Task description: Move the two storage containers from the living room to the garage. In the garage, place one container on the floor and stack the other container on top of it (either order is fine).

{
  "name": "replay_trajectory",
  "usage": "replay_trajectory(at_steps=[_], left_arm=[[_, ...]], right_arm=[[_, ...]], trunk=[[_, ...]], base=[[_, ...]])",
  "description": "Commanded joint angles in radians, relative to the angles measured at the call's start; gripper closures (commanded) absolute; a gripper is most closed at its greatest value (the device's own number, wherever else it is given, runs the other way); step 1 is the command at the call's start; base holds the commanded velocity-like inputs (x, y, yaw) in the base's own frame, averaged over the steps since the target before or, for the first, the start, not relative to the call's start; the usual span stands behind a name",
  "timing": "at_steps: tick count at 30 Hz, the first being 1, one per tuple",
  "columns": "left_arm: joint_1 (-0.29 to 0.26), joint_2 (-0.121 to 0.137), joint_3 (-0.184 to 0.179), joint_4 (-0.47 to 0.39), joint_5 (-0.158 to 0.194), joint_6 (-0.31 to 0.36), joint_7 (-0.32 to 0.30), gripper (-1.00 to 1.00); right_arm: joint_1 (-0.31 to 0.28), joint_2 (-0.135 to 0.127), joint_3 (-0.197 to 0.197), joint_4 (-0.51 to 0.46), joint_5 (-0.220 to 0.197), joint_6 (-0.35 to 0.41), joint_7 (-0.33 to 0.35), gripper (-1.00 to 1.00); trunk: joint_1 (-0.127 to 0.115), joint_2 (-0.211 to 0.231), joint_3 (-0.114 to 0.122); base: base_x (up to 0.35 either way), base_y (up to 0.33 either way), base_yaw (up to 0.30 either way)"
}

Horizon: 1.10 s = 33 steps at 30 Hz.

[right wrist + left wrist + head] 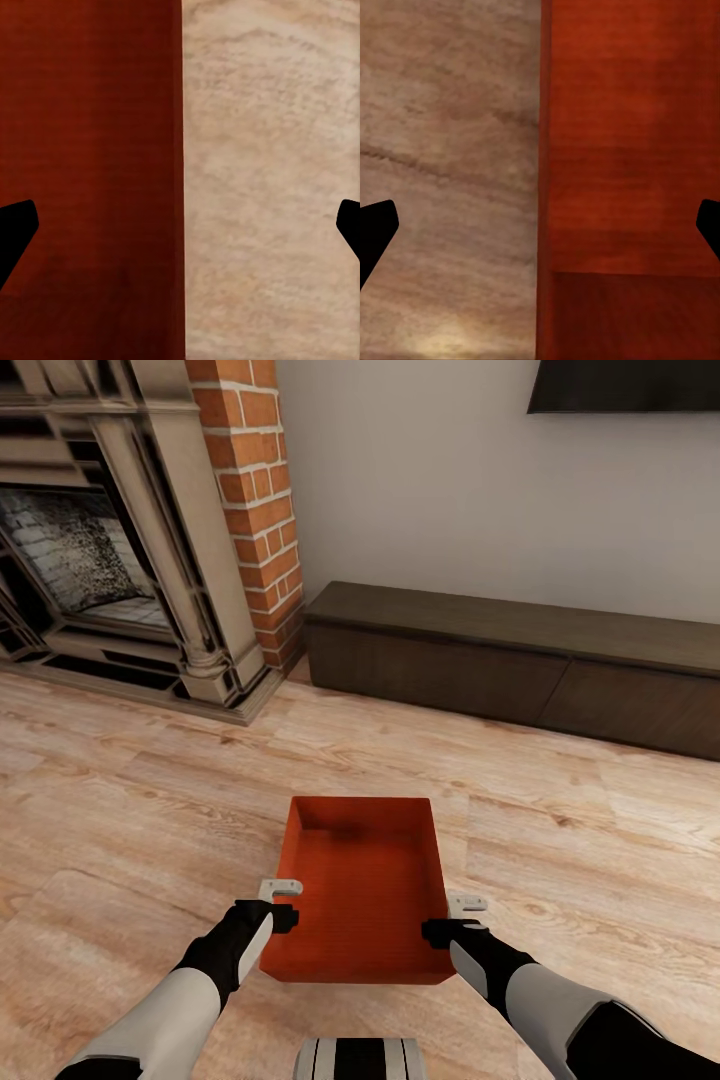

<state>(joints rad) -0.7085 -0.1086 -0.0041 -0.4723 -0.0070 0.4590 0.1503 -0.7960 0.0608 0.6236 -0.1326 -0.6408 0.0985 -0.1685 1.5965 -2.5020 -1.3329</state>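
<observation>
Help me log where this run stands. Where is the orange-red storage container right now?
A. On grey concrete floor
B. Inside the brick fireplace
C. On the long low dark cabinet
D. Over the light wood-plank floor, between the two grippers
D: in the head view the orange-red storage container sits over the wood-plank floor, with the left gripper and right gripper at its side walls.
</observation>
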Motion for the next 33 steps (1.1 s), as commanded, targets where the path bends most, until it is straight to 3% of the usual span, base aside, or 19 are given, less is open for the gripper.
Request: replay_trajectory(at_steps=[1,13,22,23,33], left_arm=[[0.000,0.000,-0.001,-0.002,-0.001,0.006,0.003,-1.00],[0.000,-0.004,-0.001,-0.002,-0.001,0.006,0.011,-1.00],[0.000,-0.006,-0.001,0.000,-0.001,0.005,0.060,-1.00],[0.000,-0.006,0.000,0.001,0.000,0.005,0.062,1.00],[0.000,-0.004,0.006,0.002,0.009,0.009,0.058,1.00]], right_arm=[[0.004,-0.001,0.005,-0.004,-0.007,0.006,-0.006,-1.00],[0.004,-0.001,0.005,-0.004,-0.007,0.006,-0.006,-1.00],[0.004,-0.001,0.005,-0.004,-0.007,0.006,-0.006,-1.00],[0.004,-0.001,0.005,-0.004,-0.007,0.006,-0.006,1.00],[0.004,-0.002,0.005,-0.004,-0.008,0.006,-0.006,1.00]], trunk=[[0.007,0.000,-0.001],[0.007,0.000,-0.001],[0.007,0.000,-0.001],[0.007,0.000,-0.001],[0.007,0.000,-0.001]], base=[[0.000,0.000,0.000],[0.000,0.000,0.000],[0.000,0.000,0.000],[0.000,0.000,0.000],[0.000,0.000,0.000]])
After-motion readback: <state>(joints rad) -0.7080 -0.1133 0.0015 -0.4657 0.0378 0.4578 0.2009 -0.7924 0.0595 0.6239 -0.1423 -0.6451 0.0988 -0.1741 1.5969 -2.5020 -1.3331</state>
